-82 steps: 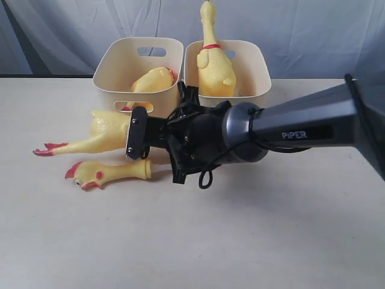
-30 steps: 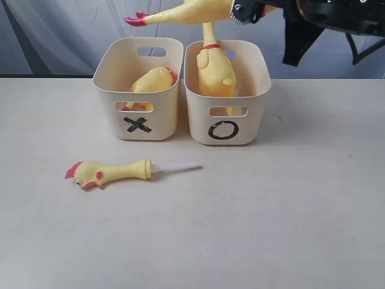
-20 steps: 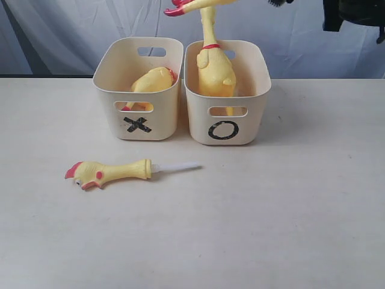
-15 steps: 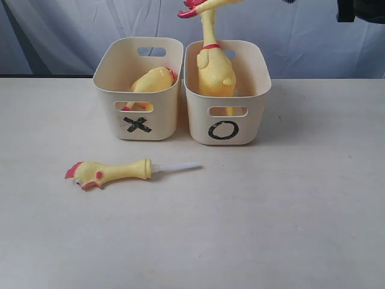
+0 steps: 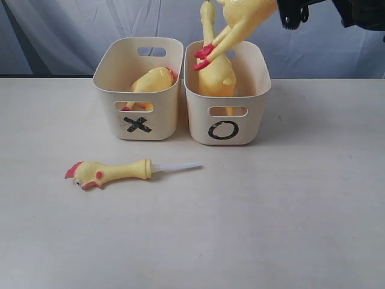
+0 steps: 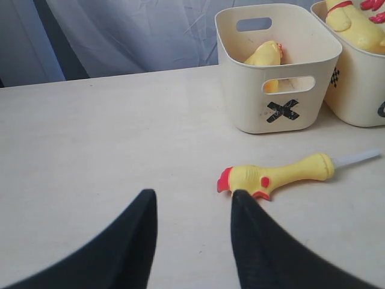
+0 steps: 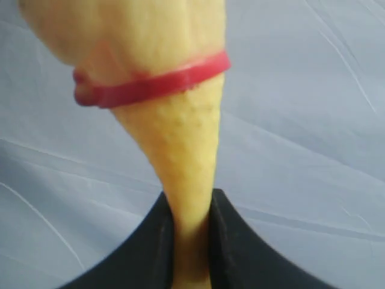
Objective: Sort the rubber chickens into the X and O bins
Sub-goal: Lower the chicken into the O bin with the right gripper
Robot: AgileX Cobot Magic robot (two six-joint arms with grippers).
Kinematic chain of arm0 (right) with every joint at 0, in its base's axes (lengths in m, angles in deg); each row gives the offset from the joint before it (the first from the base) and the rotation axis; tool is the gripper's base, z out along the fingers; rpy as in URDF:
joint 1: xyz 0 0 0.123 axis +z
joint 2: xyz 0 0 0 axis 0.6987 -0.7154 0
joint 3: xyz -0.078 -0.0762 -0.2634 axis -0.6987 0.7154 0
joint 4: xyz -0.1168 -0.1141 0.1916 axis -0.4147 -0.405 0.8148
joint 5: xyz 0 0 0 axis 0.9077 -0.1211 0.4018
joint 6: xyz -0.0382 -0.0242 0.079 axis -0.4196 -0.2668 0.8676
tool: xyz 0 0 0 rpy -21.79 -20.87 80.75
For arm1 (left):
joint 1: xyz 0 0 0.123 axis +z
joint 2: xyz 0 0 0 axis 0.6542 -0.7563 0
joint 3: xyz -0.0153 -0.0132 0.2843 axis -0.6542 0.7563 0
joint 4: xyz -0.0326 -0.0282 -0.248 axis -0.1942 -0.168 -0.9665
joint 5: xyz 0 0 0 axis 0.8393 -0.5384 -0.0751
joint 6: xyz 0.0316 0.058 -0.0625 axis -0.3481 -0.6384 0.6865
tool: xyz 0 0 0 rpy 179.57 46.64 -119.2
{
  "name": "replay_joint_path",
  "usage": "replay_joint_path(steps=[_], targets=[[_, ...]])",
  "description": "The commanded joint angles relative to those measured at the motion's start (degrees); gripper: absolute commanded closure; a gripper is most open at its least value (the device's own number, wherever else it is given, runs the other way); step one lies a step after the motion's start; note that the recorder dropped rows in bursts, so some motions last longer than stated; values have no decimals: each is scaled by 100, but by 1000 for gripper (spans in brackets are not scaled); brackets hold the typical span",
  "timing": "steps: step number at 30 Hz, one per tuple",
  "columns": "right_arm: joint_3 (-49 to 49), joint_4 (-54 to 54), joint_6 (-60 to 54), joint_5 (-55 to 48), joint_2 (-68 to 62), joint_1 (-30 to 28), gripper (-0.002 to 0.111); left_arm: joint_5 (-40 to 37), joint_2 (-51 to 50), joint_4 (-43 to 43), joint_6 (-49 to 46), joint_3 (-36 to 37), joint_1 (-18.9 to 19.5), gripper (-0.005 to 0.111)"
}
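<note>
Pale table (image 5: 289, 211), blue cloth behind; right gripper (image 7: 191, 200) jaws pinched on neck of red-collared chicken (image 5: 243, 21), hung feet-down over O bin (image 5: 252, 114); upright chicken (image 5: 218, 73) inside it; X bin (image 5: 162, 114) holds another chicken (image 5: 153, 80); small chicken (image 5: 111, 172) lies on table before X bin; left gripper (image 6: 192, 194) jaws apart, empty.

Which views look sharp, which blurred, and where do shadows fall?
Exterior view: even light, sharp, a faint shadow under the small yellow rubber chicken with the white stem. Left wrist view: cream X-marked plastic bin crisp, left gripper soft-edged. Right wrist view: large red-collared yellow rubber chicken blurred.
</note>
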Motion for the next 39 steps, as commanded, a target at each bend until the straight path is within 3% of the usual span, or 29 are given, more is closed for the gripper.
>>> replay_joint_path(steps=[1, 39], targets=[[-17, -98, -276, -23, -113, -32, 109, -1, 44, -37, 8, 23, -7, 67], [-17, -98, -276, 164, -578, -32, 109, -1, 44, -50, 8, 23, -7, 67]])
